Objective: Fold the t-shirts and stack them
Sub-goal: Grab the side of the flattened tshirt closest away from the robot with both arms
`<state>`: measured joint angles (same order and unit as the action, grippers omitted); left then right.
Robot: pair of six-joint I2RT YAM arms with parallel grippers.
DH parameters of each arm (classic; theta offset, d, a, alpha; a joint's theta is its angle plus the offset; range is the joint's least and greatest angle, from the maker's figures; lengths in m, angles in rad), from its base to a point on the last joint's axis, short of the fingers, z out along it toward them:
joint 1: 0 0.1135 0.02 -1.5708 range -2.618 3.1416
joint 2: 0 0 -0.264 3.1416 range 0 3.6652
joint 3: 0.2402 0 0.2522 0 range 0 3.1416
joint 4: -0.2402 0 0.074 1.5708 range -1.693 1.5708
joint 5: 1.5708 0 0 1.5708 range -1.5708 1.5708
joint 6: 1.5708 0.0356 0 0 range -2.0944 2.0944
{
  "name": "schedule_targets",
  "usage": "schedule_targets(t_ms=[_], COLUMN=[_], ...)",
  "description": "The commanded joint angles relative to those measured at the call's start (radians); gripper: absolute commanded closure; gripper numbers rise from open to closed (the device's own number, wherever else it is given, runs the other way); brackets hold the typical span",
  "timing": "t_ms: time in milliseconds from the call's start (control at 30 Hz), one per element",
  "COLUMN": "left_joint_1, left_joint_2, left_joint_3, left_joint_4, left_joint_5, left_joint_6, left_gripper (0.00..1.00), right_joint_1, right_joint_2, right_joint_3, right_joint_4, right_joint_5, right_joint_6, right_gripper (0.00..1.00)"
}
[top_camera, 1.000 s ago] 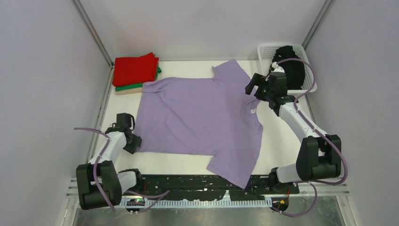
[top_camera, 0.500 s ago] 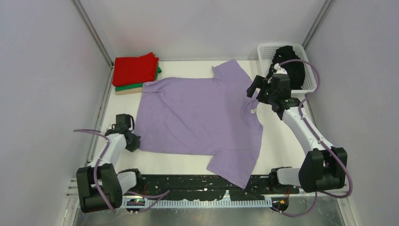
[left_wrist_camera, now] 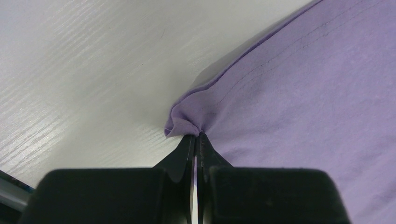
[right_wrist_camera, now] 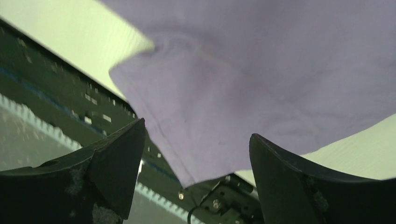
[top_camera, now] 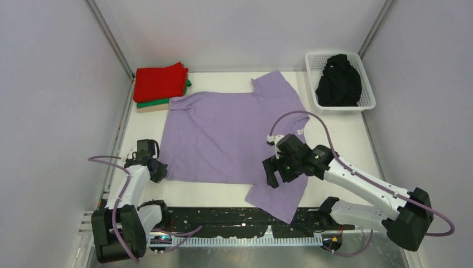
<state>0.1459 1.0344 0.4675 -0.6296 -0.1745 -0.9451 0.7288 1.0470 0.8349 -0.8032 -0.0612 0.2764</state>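
Lavender tee (top_camera: pixel 234 134) — red-green-beige stack (top_camera: pixel 160 85) — black tee (top_camera: pixel 338 85)

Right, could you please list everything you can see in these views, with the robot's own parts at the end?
table: one, white, under everything
lavender t-shirt: one, light purple, spread flat mid-table
red t-shirt: one, red, folded, top of the far-left stack
green t-shirt: one, green, folded, under the red one
beige t-shirt: one, beige, folded, bottom of that stack
basket: one, white lattice, far right corner
black garment: one, black, bunched in the basket
left gripper: one, black, shut on the lavender t-shirt's near left corner
right gripper: one, black, open above its near sleeve
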Motion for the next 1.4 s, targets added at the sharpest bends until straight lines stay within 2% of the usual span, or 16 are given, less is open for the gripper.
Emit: schedule_targets(t_ms=[0,33,100,233,467,700,833,867,933,967,1100,1367], left_joint_1=[0.003,0.003,0.002,0.003,0.003,0.003,0.003,0.004,0.003,0.003,0.002,0.003], left_joint_2=[-0.027,-0.033,-0.043,-0.053,-0.075,-0.093,-0.103,-0.108,-0.119,-0.128,-0.187,-0.415], left_joint_3=[-0.026,-0.028,-0.032,-0.027,-0.032,-0.048,-0.057,-0.060,-0.061,-0.061,-0.069,-0.120], left_joint_4=[0.024,0.026,0.030,0.017,0.011,0.005,0.000,-0.005,-0.018,-0.028,-0.102,-0.256], left_joint_5=[0.012,0.015,0.020,0.017,0.023,0.024,0.024,0.023,0.022,0.024,0.026,0.059], left_joint_6=[0.031,0.034,0.040,0.049,0.048,0.040,0.039,0.039,0.040,0.040,0.041,0.000], left_gripper=[1.00,1.00,1.00,1.00,1.00,1.00,1.00,1.00,1.00,1.00,1.00,1.00], right_joint_1=[0.177,0.208,0.279,0.431,0.472,0.485,0.486,0.486,0.486,0.486,0.488,0.564], right_joint_2=[-0.014,-0.004,0.033,0.120,0.232,0.268,0.291,0.290,0.281,0.268,0.207,0.072], right_joint_3=[-0.071,-0.103,-0.129,-0.141,-0.196,-0.232,-0.248,-0.248,-0.244,-0.238,-0.231,-0.242], right_joint_4=[-0.088,-0.076,-0.039,-0.010,0.047,0.070,0.060,0.056,0.046,0.034,-0.019,-0.060], right_joint_5=[-0.062,-0.058,-0.061,-0.027,0.023,0.045,0.089,0.101,0.123,0.127,0.086,-0.061], right_joint_6=[0.101,0.133,0.169,0.203,0.277,0.335,0.365,0.368,0.374,0.372,0.355,0.360], right_gripper=[0.15,0.17,0.28,0.30,0.36,0.44,0.69,0.79,0.90,0.92,0.95,0.95])
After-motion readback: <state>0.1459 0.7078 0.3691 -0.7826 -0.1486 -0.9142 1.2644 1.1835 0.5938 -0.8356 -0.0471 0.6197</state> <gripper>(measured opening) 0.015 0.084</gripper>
